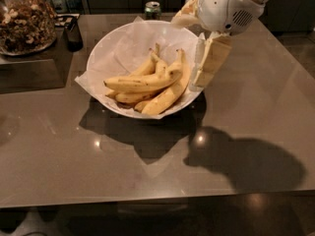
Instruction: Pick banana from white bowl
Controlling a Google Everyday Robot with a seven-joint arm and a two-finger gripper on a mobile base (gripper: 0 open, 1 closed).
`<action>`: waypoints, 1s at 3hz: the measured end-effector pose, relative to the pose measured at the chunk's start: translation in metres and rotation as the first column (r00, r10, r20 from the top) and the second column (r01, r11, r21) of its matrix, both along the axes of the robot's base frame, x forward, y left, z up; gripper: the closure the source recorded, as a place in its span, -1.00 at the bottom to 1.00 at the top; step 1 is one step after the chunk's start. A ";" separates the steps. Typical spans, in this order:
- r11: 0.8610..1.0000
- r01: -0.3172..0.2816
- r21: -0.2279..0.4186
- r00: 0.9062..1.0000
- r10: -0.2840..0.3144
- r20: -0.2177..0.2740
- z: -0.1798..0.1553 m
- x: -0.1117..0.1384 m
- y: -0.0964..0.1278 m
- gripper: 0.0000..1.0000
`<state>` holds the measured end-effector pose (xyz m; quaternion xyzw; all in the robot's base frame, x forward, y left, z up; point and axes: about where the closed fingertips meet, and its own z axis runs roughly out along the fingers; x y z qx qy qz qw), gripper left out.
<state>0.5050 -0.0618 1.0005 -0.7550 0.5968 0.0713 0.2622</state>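
The white bowl (110,48), lined with crinkled white paper, stands at the middle back of the grey table. Several yellow bananas lie in it. The long freckled banana (140,82) lies across the top of the pile, its stem end pointing right. A smoother long banana (170,93) lies just right of it, and shorter ones sit behind and beneath. My gripper (204,75) hangs from the white wrist at the upper right and points down over the bowl's right rim, just right of the bananas and not touching them. It holds nothing.
A glass jar of nuts (24,21) stands at the back left beside a small dark object (74,33). A green can (152,9) stands behind the bowl. The arm's shadow falls on the table (246,166) at the front right.
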 end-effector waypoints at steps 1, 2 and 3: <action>1.000 0.000 0.000 1.000 0.000 0.000 0.000 0.000 0.000 -0.56; 0.999 -0.020 0.034 1.000 0.021 -0.017 -0.012 0.008 0.010 -0.58; 0.995 -0.063 0.071 0.997 0.067 -0.048 -0.028 0.021 0.026 -0.60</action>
